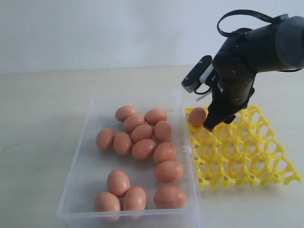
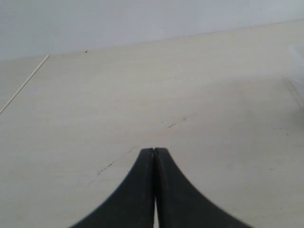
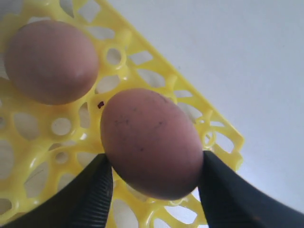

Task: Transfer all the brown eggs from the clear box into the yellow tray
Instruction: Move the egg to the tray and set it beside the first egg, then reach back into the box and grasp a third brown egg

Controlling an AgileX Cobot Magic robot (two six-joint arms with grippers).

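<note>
Right wrist view first: the right gripper (image 3: 154,156) has its two black fingers (image 3: 95,194) set against opposite sides of a held egg (image 3: 149,137), clamped on its wider part with nothing else between them. From this camera the shell is only a little longer than it is broad, and that longer line runs askew to the line between the fingers. I cannot tell which end is the narrow one, nor whether the egg is seated in a cup or hanging just above one. Under it is the yellow tray (image 3: 124,37), close to its outer edge, and a second egg (image 3: 50,61) lies in a neighbouring cup, apart from the held one. On the exterior view I can make out one egg at the tray's corner (image 1: 197,116), the corner nearest the clear box (image 1: 137,99), standing slightly taller than wide just beside the dark finger; which of the two it is I cannot say. In the box fourteen brown eggs (image 1: 143,148) lie on their sides, long axes pointing every way, most huddled toward the far end and four near the front wall. The left gripper (image 2: 155,151) has its fingers pressed together over the bare table (image 2: 142,95).
</note>
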